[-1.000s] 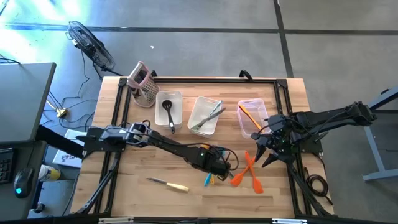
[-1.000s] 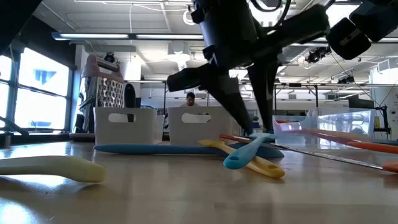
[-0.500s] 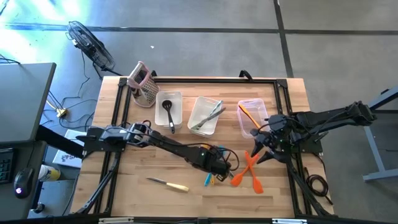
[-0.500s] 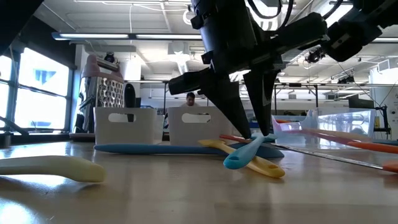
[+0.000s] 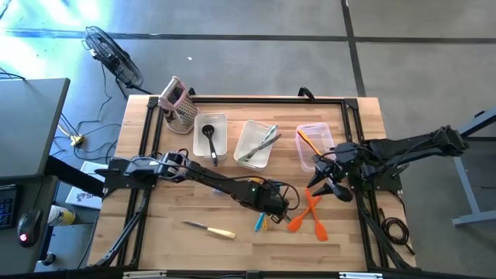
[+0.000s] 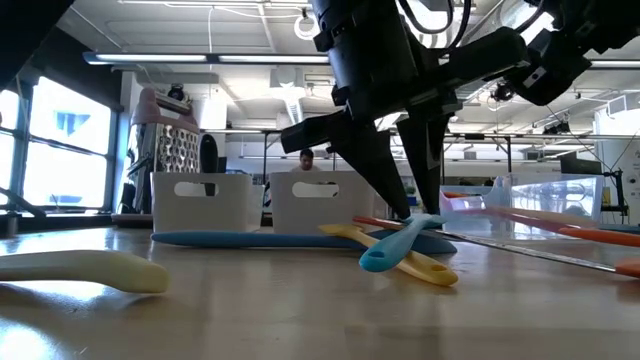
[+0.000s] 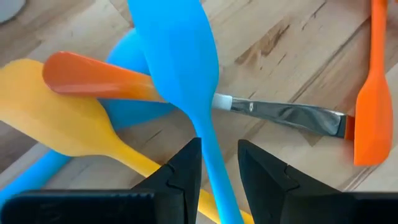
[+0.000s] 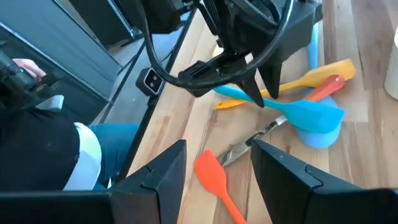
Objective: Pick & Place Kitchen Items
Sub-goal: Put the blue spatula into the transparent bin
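Two hands: left hand (image 7: 219, 163) straddles the blue spatula (image 7: 180, 56) handle mid-table, right hand (image 8: 217, 163) hangs wide nearby.

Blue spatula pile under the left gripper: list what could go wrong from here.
1. The left gripper straddles the blue spatula, which overlaps the yellow spatula and a red-handled tool; lifting may drag those along.
2. The right gripper hangs open nearby over the orange spatulas, so the arms could collide.
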